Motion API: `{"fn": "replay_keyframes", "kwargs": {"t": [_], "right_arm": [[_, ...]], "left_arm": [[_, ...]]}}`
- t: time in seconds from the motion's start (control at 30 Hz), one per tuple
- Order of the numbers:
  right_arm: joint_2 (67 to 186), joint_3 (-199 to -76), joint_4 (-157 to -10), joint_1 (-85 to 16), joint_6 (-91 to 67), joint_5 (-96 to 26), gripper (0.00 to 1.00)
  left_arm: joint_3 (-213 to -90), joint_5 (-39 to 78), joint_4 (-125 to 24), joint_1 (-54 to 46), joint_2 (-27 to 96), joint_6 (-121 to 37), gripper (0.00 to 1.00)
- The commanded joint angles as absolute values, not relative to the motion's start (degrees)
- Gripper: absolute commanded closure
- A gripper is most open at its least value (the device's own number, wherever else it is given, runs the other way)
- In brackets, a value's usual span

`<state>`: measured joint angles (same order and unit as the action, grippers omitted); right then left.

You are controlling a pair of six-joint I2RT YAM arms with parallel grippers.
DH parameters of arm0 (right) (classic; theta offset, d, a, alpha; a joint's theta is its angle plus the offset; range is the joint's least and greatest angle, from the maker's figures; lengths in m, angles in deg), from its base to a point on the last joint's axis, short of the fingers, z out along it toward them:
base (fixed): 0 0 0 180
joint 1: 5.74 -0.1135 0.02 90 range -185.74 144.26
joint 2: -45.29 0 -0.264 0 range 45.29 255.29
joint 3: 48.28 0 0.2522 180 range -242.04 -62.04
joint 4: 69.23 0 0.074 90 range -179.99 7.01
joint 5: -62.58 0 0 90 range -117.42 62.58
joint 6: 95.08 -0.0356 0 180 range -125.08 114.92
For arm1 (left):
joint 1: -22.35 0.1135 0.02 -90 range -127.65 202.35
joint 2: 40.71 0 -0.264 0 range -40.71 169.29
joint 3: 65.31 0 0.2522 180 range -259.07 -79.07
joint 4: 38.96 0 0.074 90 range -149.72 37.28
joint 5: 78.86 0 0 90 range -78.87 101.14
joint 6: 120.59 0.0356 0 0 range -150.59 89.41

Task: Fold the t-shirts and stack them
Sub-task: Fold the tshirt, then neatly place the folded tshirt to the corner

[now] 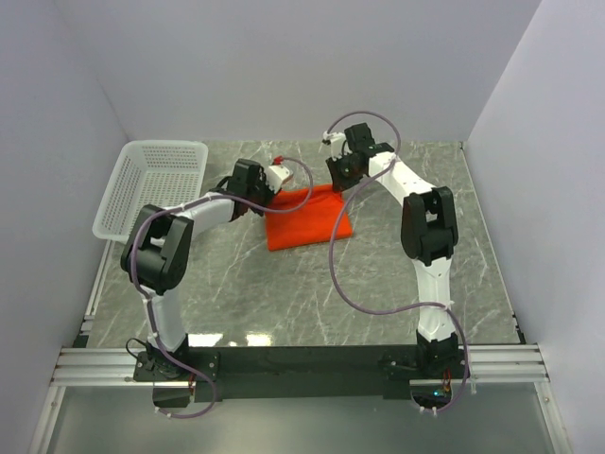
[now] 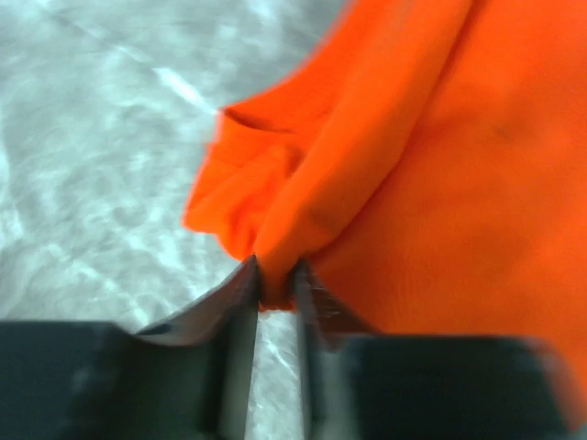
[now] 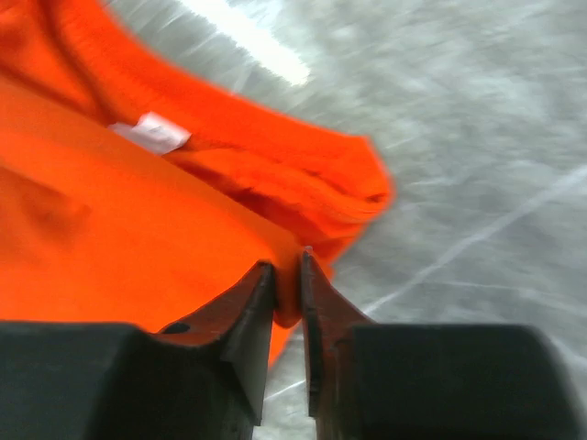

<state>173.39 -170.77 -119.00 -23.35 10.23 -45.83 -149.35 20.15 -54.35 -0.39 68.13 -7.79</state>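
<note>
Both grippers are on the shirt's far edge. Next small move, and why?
Probably open both and lift straight up. The t-shirt lies as a flat folded rectangle on the table, and the left gripper and right gripper each pinch a far corner low over it, so nothing seems left to drag.

High rear view down, 2 close wrist views, all sharing t-shirt (image 1: 298, 225)
</note>
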Motion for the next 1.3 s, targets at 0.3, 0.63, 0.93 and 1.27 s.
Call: {"fn": "replay_keyframes", "kwargs": {"t": [0.3,0.63,0.93,1.27], "right_arm": [[171.1,-175.4,-112.3,-23.4,-0.9,-34.0,0.45],[173.7,-176.9,-122.1,-22.7,7.5,-58.5,0.83],[181.0,-183.8,-120.9,-24.1,-0.4,-41.9,0.86],[183.4,-186.0,-122.6,-25.1,-0.9,-28.6,0.84]], "left_arm": [[-164.5,2.3,-59.4,0.5,67.7,-29.1,0.5],[-166.8,26.7,-68.5,0.8,70.1,-36.8,0.66],[-168.5,24.9,-67.8,0.9,77.1,-41.3,0.69],[-170.1,15.9,-66.8,3.2,81.1,-47.0,0.67]]}}
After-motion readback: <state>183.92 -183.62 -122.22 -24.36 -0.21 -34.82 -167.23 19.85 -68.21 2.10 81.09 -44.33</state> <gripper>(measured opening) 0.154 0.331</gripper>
